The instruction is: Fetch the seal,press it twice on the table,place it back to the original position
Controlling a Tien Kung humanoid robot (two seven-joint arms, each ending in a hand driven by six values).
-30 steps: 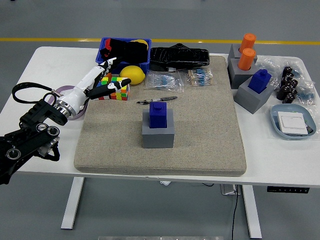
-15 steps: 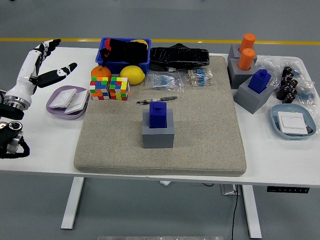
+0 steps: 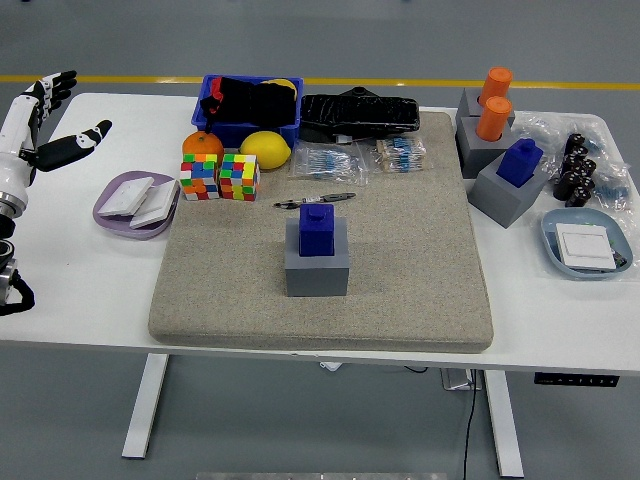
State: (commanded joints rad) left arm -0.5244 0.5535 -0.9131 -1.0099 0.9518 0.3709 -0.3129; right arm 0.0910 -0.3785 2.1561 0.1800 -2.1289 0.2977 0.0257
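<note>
A blue seal [image 3: 317, 229] stands upright in its grey block holder [image 3: 316, 266] in the middle of the tan mat [image 3: 400, 290]. My left hand [image 3: 40, 125] is at the far left edge of the picture, over the table's left end, fingers spread and holding nothing. It is far from the seal. My right arm does not show.
At the mat's back left corner sit two colour cubes [image 3: 219, 176], an orange [image 3: 202, 144] and a lemon [image 3: 265, 149]; left of the mat is a purple dish [image 3: 135, 204]. A pen [image 3: 314, 201] lies behind the seal. At right stand grey blocks with another blue seal [image 3: 519, 161] and orange seals [image 3: 493, 104], plus a blue tray [image 3: 585, 248].
My left hand has pulled back from beside the colour cubes to the far left edge of the table, still spread. The seal has not moved.
</note>
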